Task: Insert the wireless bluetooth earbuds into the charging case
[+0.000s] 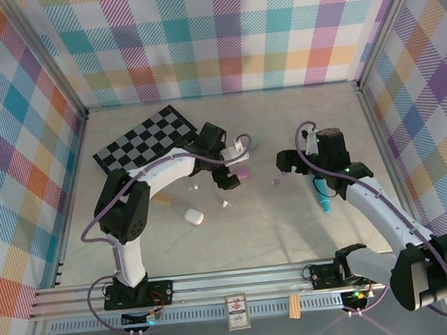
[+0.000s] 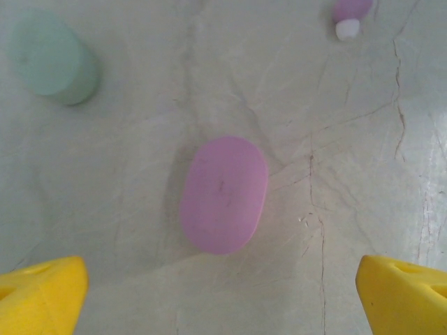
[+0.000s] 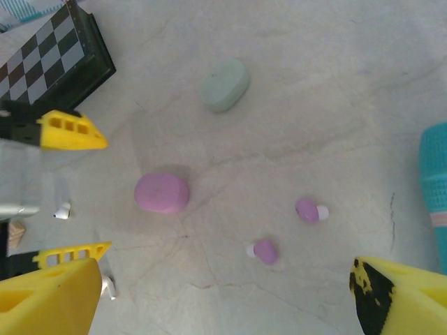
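Left fingers (image 2: 42,296) are wide open and empty, hovering over the closed purple pebble-shaped plastic charging case (image 2: 223,194). It lies flat on the pale marbled table (image 2: 335,209), centred just ahead of the gap between them, which looks like a line-up to pin or lift it so the lid can be opened. Right fingers (image 3: 49,300) are also spread wide and empty, with two tiny purple plastic earbuds with white tips (image 3: 307,209) loose on the table ahead of that gap, apart from the case, likely staged for the pick; the closed mint-green oval case (image 3: 224,85) sits well beyond.
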